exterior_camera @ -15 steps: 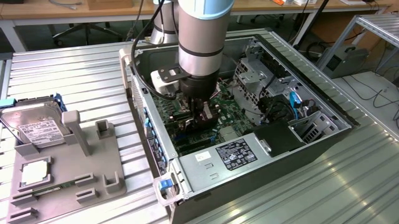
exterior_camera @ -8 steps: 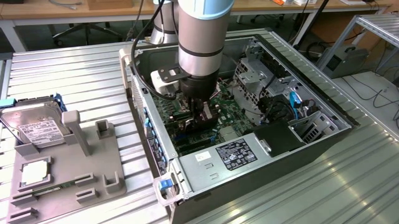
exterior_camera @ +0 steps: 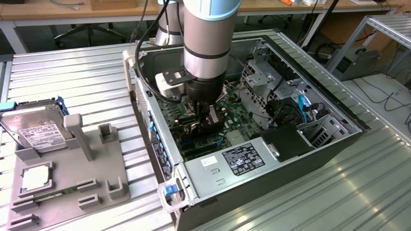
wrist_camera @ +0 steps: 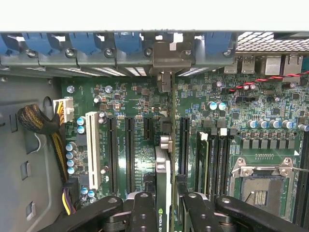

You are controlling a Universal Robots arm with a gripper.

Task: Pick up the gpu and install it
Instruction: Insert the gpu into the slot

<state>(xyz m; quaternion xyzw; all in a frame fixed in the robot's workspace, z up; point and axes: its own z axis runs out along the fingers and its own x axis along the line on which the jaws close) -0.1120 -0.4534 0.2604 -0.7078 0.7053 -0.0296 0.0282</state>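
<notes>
In the wrist view I see the gpu [wrist_camera: 163, 169] edge-on, a thin card standing upright over the green motherboard [wrist_camera: 130, 101]. My gripper [wrist_camera: 168, 212] is shut on its near end, one black finger [wrist_camera: 142, 210] on each side. The card's metal bracket [wrist_camera: 169, 55] sits against the case's rear slot openings, and its lower edge runs between two long black slots [wrist_camera: 183, 145]. Whether it is seated in a slot I cannot tell. In the exterior view my gripper [exterior_camera: 209, 124] reaches straight down inside the open computer case [exterior_camera: 289, 144].
A grey fixture tray [exterior_camera: 96, 159] lies at the exterior view's left, with a silver hard drive [exterior_camera: 38, 127] and a small square CPU chip [exterior_camera: 35, 175]. Blue slot latches [wrist_camera: 82, 41], a cable bundle [wrist_camera: 41, 121], memory slots [wrist_camera: 217, 164] and the CPU socket [wrist_camera: 263, 186] surround the card.
</notes>
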